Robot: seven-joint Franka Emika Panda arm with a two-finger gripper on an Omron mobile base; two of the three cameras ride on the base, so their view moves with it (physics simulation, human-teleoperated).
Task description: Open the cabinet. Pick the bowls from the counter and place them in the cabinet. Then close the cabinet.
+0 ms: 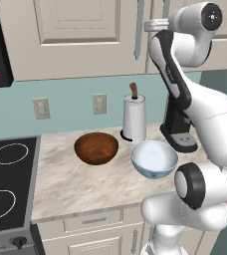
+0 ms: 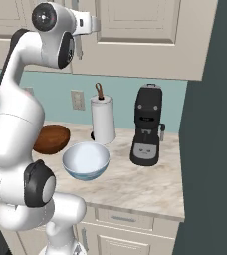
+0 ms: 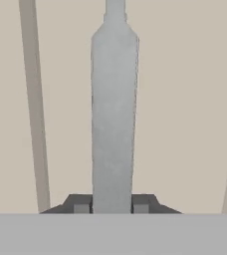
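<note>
I had the arm reaching up to the cabinet (image 1: 75, 30), which hung on the wall above the worktop (image 1: 80, 184). Both doors looked shut. In the hand view a long silver handle (image 3: 114, 114) ran straight up the middle, and the two dark fingers (image 3: 81, 204) sat tight on each side of its lower end. So the fingers were clamped on the handle, I judged, with the beige door flat behind it. I think I held it there so I could pull the door open, because the bowls could not go in with the door shut.

The hand (image 1: 155, 25) was high up at the crack between the two doors, well above the worktop.

Down below the cabinet, the brown bowl (image 1: 96, 148) sat on the worktop, and the white and blue bowl (image 1: 154, 158) sat near it, closer to the front edge. They were apart, not touching. Both stood the right way up and looked ready to grab later.

Behind the bowls, against the blue wall, stood a paper towel roll (image 1: 134, 118). Beside that was a black coffee machine (image 2: 147, 132). The black stovetop (image 1: 8, 184) lay at the far end of the worktop from the coffee machine. I would need to swing the door out without the arm bumping these things.
</note>
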